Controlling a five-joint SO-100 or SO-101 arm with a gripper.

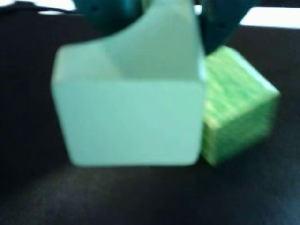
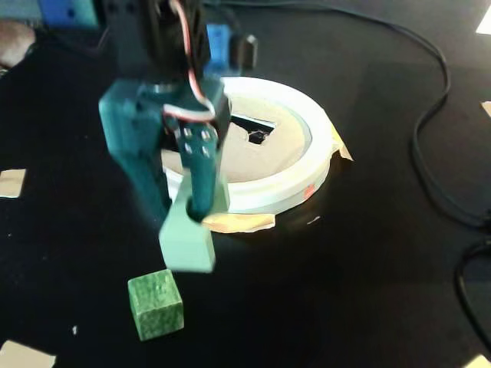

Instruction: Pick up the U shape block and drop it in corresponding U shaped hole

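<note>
My teal gripper (image 2: 182,208) is shut on the pale mint U shape block (image 2: 188,239), which hangs just above the black table. In the wrist view the U shape block (image 1: 131,112) fills the middle. Its curved notch faces sideways, with one gripper (image 1: 159,21) finger in it. The mottled green cube (image 2: 156,304) sits on the table below and in front of it. In the wrist view that cube (image 1: 239,112) shows to the block's right. The U shaped hole (image 2: 255,124) is a dark cutout in the tan disc (image 2: 268,157) behind the gripper, partly hidden by the arm.
A white ring (image 2: 311,172) surrounds the disc. A tan tape scrap (image 2: 238,222) lies at its front edge. Black cables (image 2: 430,130) run along the right side. Paper scraps (image 2: 11,182) lie at the left edge and front corners.
</note>
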